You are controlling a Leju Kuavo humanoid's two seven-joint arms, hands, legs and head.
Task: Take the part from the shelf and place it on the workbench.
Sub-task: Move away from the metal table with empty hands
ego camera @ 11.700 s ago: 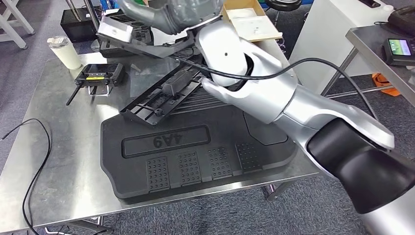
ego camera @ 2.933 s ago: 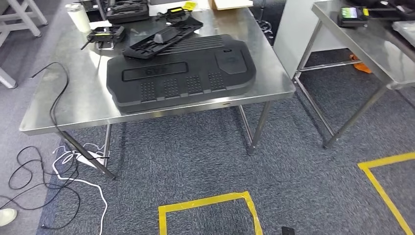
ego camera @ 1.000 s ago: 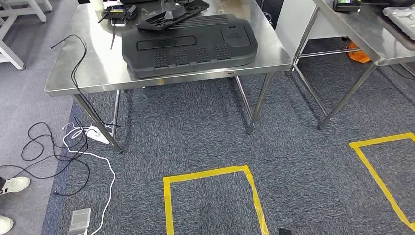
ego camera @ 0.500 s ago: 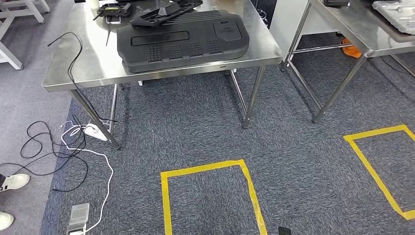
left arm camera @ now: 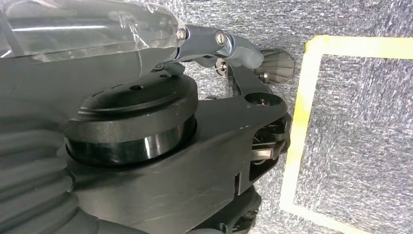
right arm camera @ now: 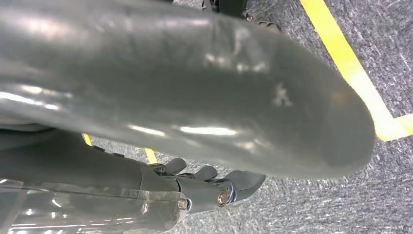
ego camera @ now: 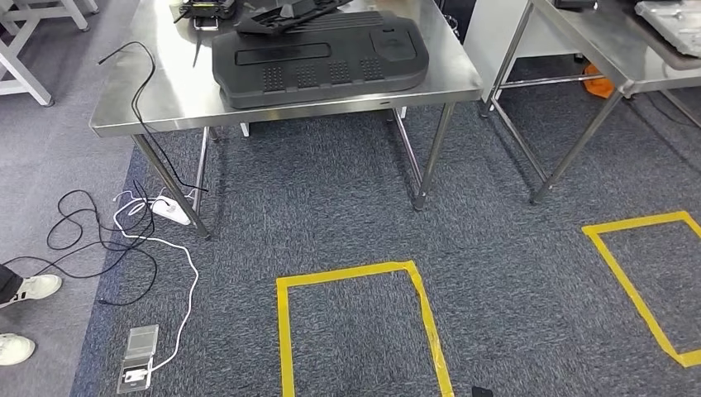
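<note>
1. Part [ego camera: 285,10] – the slim black lattice piece – is lying near the middle of the steel surface [ego camera: 149,91], resting partly on top of the big black panel [ego camera: 318,58]; neither hand is touching it.
2. My head view is pulling back: the surface, which a few seconds ago was sitting close under the camera, is now sliding towards the top of the picture, and a yellow tape square [ego camera: 360,331] on the carpet is coming in below. I am reading that as the robot stepping away, not the things moving.
3. I am judging from this that the placing is done, and the walk away is under way.
4. Left hand [left arm camera: 234,53] is hanging over the carpet with nothing in it; how wide its fingers are standing I cannot tell.
5. Right hand [right arm camera: 209,187] is hanging likewise – its fingers [right arm camera: 243,180] are lying loosely apart, holding nothing.
6. Looking at the part itself: it is showing dark, flat and ribbed, tilted a little where it is overlapping the panel, with its far end cut off by the picture's edge.
</note>
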